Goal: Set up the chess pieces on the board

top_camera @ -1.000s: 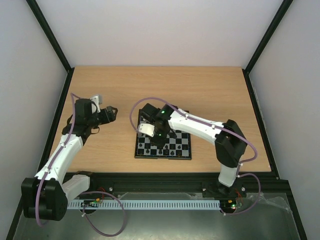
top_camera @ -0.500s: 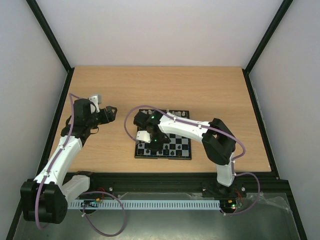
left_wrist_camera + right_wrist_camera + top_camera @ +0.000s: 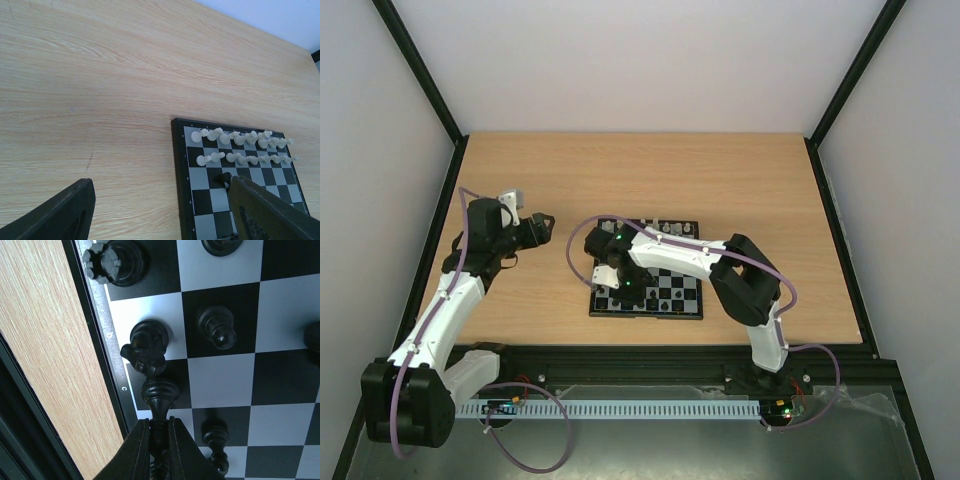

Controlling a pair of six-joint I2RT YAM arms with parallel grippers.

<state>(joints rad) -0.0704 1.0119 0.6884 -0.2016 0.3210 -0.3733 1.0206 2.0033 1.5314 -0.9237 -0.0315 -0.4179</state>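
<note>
Bottom centre of the right wrist view: right gripper (image 3: 159, 432) clenched on a black bishop (image 3: 160, 392) over the board (image 3: 114, 355), left rim, by the letter C. Hard to tell whether its base touches yet. Risks knocking the knight (image 3: 145, 347) just above in frame, or tipping on release. Higher up, rook (image 3: 112, 260) and pawn (image 3: 217, 327) upright. No containers. Left wrist view: left gripper (image 3: 160, 200) spread, empty; white pieces (image 3: 240, 147) in two rows, right of centre.

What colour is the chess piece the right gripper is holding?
The chess piece is black, clearest in the right wrist view.
</note>
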